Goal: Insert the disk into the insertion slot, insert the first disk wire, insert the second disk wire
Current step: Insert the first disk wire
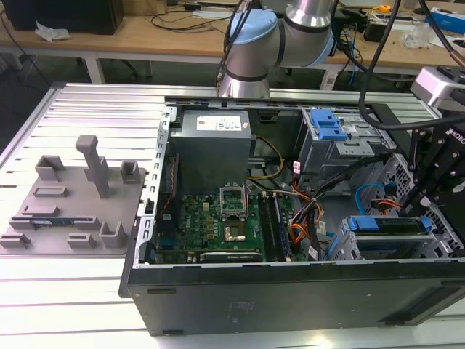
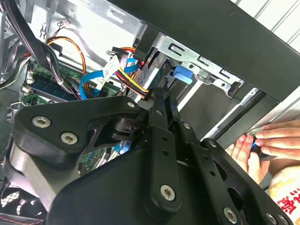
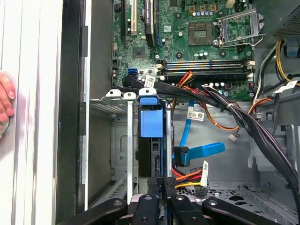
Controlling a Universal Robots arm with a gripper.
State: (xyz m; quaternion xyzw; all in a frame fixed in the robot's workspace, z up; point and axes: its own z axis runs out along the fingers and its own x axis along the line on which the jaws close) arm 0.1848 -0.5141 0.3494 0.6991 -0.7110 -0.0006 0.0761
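Note:
The disk sits inside the insertion slot (image 1: 340, 246), its blue carrier (image 1: 386, 224) showing at the case's corner nearest the exterior view's right. In the first wrist view the blue handle (image 3: 151, 123) lies between the slot's grey rails (image 3: 119, 140). My gripper (image 3: 160, 185) is at the disk's rear end, shut on the black connector of a red, yellow and black wire bundle (image 3: 190, 177). The same bundle (image 2: 133, 77) runs into my closed fingertips (image 2: 161, 96) in the second wrist view. A blue flat wire (image 3: 202, 151) hangs loose beside the disk.
The open case holds a motherboard (image 1: 218, 225), a power supply (image 1: 212, 142) and a bigger cage with a blue latch (image 1: 327, 125). Thick black cables (image 3: 243, 119) cross near the disk. A person's hand (image 2: 269, 140) is over the slatted table, clear of the case. A grey fixture (image 1: 73, 196) stands outside.

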